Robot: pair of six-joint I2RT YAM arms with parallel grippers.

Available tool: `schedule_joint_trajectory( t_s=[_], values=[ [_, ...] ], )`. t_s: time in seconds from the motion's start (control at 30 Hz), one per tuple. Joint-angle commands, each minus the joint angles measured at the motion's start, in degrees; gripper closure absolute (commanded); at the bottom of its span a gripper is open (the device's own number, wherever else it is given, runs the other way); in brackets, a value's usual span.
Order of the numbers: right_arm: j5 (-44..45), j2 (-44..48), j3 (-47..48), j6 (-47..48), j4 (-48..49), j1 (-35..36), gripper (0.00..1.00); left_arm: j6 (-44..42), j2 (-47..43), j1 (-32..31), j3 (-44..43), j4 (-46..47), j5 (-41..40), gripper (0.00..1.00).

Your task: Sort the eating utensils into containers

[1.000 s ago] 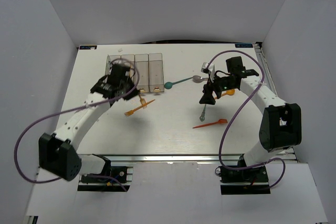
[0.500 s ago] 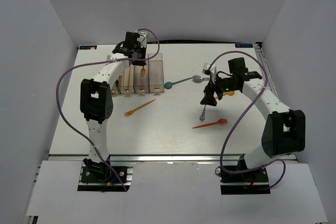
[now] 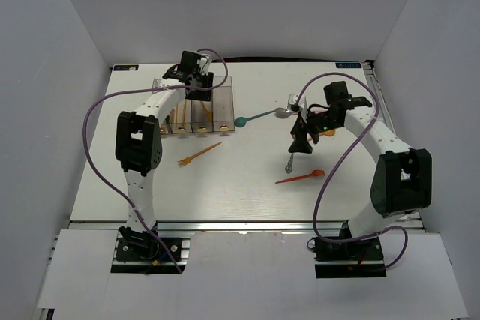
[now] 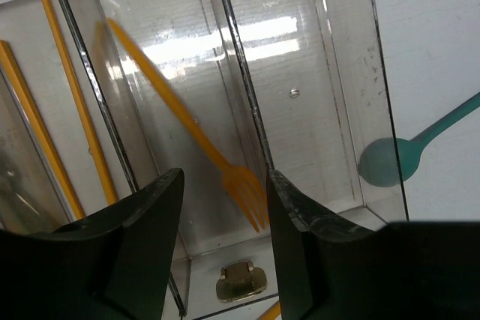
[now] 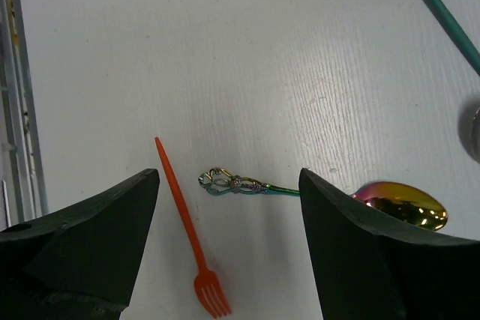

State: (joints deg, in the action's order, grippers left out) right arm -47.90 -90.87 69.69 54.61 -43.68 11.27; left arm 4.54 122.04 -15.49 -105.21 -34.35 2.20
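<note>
1. From above, the left tool (image 3: 198, 89) is hovering over the containers (image 3: 223, 103) at the table's (image 3: 240, 185) far side, where sorted pieces are going. The right tool (image 3: 300, 142) is hanging over utensils on the right. A loose orange fork (image 3: 199, 154) is waiting between them.
2. On the left wrist, the tool's fingers are standing apart, clamping nothing. A binned orange fork (image 4: 187, 129) is lying slantwise in the compartment beneath, next to the end one. Orange handles (image 4: 75, 110) are lying in the compartment to the left. A teal spoon (image 4: 397, 159) is lying just outside.
3. On the right wrist, the fingers are spreading wide and empty, straddling an iridescent metal spoon (image 5: 315, 196), probably lining up a pick. A red fork (image 5: 187, 237) is lying beside it.
</note>
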Motion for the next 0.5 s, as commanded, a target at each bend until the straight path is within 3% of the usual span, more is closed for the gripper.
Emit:
schedule_joint_trajectory(
  t_s=[0.0,0.13,0.23,0.3,0.47],
  values=[
    [-1.7,-1.1,3.5,16.4,-10.5,-0.2,0.18,0.8,-5.5,-0.1,0.7,0.2,-1.4,0.41],
    [1.5,-2.5,2.8,31.9,-18.6,-0.2,0.15,2.0,-9.3,-0.1,2.5,0.2,-3.3,0.39],
    [7.0,-1.2,-0.9,41.2,-21.0,-0.2,0.12,3.9,-14.8,-0.1,6.9,0.7,-3.2,0.30],
    [9.4,-0.4,-5.1,42.5,-18.3,-0.1,0.12,6.9,-18.4,0.0,12.5,1.5,-2.4,0.22],
    [15.9,0.7,-11.1,36.7,-8.8,-0.1,0.12,13.5,-32.6,1.1,26.4,6.1,4.0,0.21]
  ],
)
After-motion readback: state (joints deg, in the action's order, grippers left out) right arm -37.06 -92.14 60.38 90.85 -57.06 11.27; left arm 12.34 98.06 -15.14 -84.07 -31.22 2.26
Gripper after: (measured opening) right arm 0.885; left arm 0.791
